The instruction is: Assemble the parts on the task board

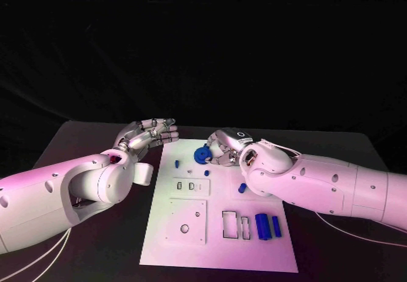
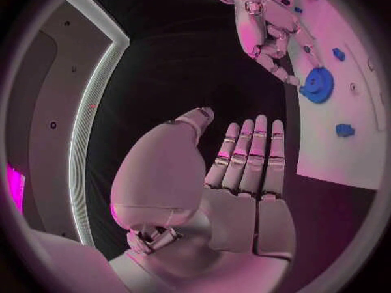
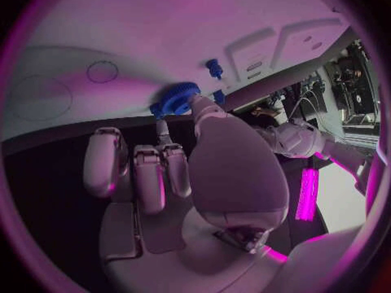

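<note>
Several parts still loose, gear going on

R hand [image 1: 222, 150] grips blue gear [image 1: 203, 155] at far end of task board [image 1: 222, 258]. L hand [image 1: 151, 135] released, fingers straight, beside board. Two blue bars [image 1: 268, 226] lie loose near slots; looks early-mid.

You have a smooth, matt white task board [image 1: 222, 247] on a matt black surface [image 1: 339, 258]. The blue gear [image 1: 203, 155] looks like matt plastic; the right hand's [image 1: 224, 149] fingers [image 3: 149, 176] gleam like metal.
</note>
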